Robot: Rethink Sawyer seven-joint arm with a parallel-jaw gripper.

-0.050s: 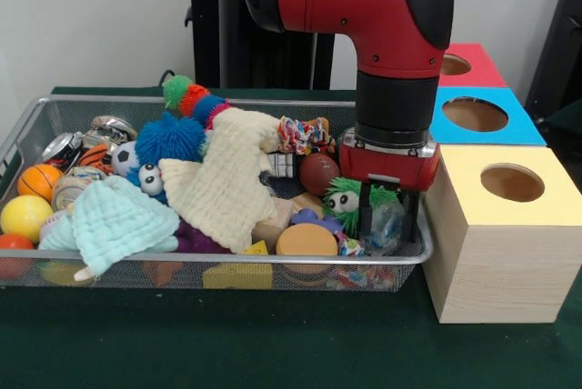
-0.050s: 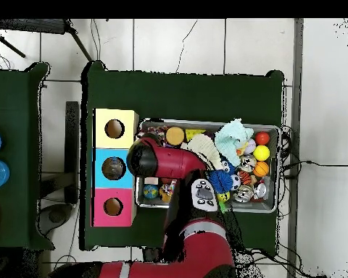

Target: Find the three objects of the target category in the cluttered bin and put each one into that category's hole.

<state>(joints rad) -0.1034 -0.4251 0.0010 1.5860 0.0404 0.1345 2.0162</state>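
My gripper [image 1: 386, 218] is lowered into the right end of the wire bin [image 1: 136, 263], its fingers [image 1: 366, 213] apart on either side of a clear crinkly thing [image 1: 389, 225]; it looks open. A green fuzzy toy with eyes [image 1: 343, 196] sits just left of it, with a brown football [image 1: 318, 173] behind and an orange disc [image 1: 306, 240] in front. Beside the bin stand three boxes with holes: yellow [image 1: 512, 183], blue [image 1: 475, 114] and red [image 1: 455, 64]. In the overhead view the arm [image 2: 159, 159] hides the gripper.
The bin is crowded: a cream knit cloth [image 1: 232, 180], a mint cloth [image 1: 118, 221], a blue spiky ball [image 1: 170, 137], a small basketball [image 1: 39, 180], a yellow ball [image 1: 25, 216] and a rope toy [image 1: 305, 133]. The yellow box stands close against the gripper's right side.
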